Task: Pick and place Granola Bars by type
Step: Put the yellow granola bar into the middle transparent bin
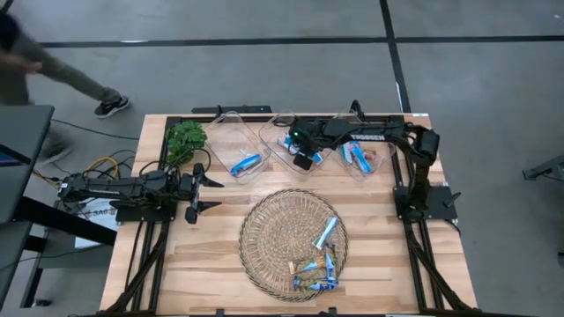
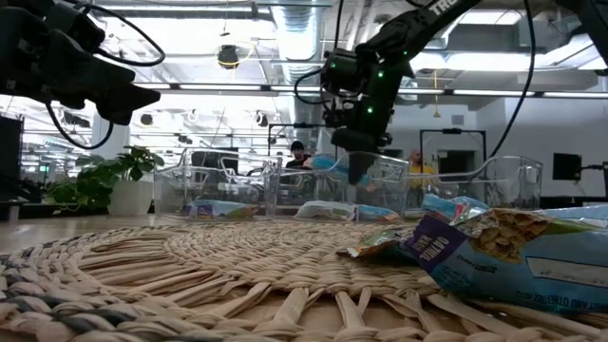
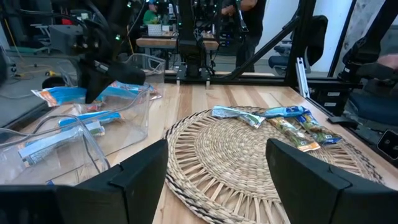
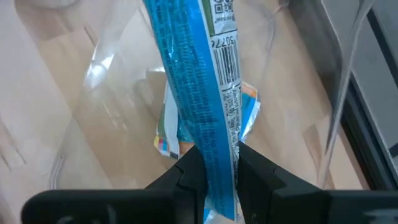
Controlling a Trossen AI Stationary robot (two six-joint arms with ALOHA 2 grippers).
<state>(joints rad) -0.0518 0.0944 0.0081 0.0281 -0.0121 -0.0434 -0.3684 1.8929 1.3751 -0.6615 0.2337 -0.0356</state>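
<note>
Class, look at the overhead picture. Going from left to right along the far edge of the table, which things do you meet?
Green plant → left clear bin → middle clear bin, with the right pincer above it holding a blue bar → right clear bin.

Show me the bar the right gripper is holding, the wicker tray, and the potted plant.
blue granola bar (image 4: 199,93), right wrist view, middle of its wrapper, pinched by the shut fingers
wicker tray (image 1: 264,231), high view, bare woven part
potted plant (image 1: 186,139), high view, its leaves

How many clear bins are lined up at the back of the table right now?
3, in a row along the far edge: left bin near the plant, middle bin under the right end effector, right bin. None appear hidden.
</note>
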